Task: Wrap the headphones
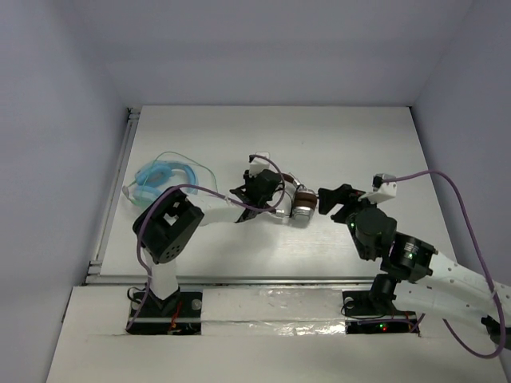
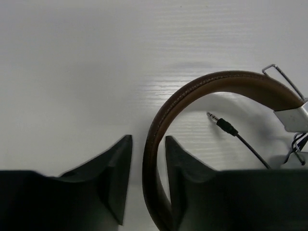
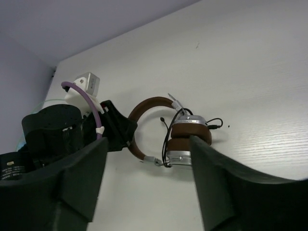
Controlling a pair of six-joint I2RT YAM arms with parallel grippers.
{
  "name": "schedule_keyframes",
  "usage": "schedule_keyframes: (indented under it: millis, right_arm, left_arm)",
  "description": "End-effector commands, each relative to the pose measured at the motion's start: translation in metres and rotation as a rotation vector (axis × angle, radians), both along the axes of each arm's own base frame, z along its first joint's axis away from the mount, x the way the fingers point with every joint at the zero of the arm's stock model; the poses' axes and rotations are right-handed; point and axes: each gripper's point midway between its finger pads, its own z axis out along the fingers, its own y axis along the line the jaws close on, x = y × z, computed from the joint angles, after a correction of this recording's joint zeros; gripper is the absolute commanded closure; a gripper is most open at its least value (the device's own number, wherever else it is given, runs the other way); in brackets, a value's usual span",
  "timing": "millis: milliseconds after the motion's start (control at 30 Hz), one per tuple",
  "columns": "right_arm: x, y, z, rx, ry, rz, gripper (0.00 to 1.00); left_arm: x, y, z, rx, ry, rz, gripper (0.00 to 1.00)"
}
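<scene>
So your headphones sit mid desk, ear cups pressed together, with the brown headband running between your left fingers, which are narrow but slack on one side, while your right fingers gape wide well above the cups, gripping nothing.

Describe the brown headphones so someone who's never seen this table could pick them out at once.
On the white table, look to the middle. The headphones lie there, ear cups folded together. Unlike the light-blue item by the table's left edge, this pair has a brown headband, silver cups with brown pads and a thin dark cable.
</scene>
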Motion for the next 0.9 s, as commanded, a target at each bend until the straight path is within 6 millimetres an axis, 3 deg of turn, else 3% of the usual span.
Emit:
schedule_keyframes:
  millis: [0,67,100,167,200,267,300,367,400,467,500,600,700,867]
  right_arm:
    - [0.0,-0.007,0.026,0.061,-0.041,-0.02,0.19]
    - [-0.003,-0.011,0.036,0.076,-0.057,-0.013,0.12]
    - [-0.006,-0.014,0.047,0.101,-0.074,-0.003,0.07]
    - [-0.01,-0.022,0.059,0.118,-0.093,-0.005,0.04]
    - [-0.013,-0.03,0.065,0.132,-0.104,-0.015,0.0]
    - [-0.018,-0.043,0.083,0.173,-0.13,-0.032,0.0]
    - [-0.021,-0.05,0.087,0.181,-0.133,-0.046,0.0]
    - [-0.03,-0.069,0.109,0.235,-0.178,-0.048,0.0]
    - [-0.034,-0.074,0.116,0.249,-0.196,-0.045,0.0]
    - [-0.041,-0.09,0.131,0.265,-0.236,-0.05,0.0]
    - [-0.043,-0.095,0.134,0.264,-0.239,-0.053,0.0]
    - [-0.047,-0.106,0.138,0.261,-0.252,-0.07,0.0]
    - [-0.048,-0.1,0.137,0.261,-0.256,-0.042,0.0]
    - [-0.041,-0.081,0.135,0.233,-0.248,-0.004,0.0]
  left_arm:
    - [0.018,-0.011,0.044,-0.111,-0.104,0.026,0.66]
    - [0.013,-0.005,0.051,-0.123,-0.115,0.031,0.53]
    - [0.012,-0.003,0.068,-0.15,-0.14,0.03,0.4]
    - [0.005,0.002,0.081,-0.177,-0.149,0.025,0.29]
    - [0.001,0.004,0.104,-0.218,-0.18,0.02,0.18]
    - [-0.007,0.008,0.123,-0.248,-0.188,0.002,0.08]
    - [-0.013,0.012,0.151,-0.303,-0.225,-0.004,0.02]
    - [-0.025,0.019,0.178,-0.346,-0.252,-0.028,0.01]
    - [-0.035,0.028,0.211,-0.4,-0.307,-0.044,0.01]
    - [-0.05,0.038,0.237,-0.447,-0.353,-0.078,0.01]
    - [-0.063,0.051,0.266,-0.498,-0.414,-0.091,0.01]
    - [-0.083,0.078,0.282,-0.506,-0.464,-0.087,0.01]
    - [-0.097,0.095,0.282,-0.5,-0.45,-0.071,0.01]
    - [-0.107,0.099,0.269,-0.481,-0.416,-0.095,0.01]
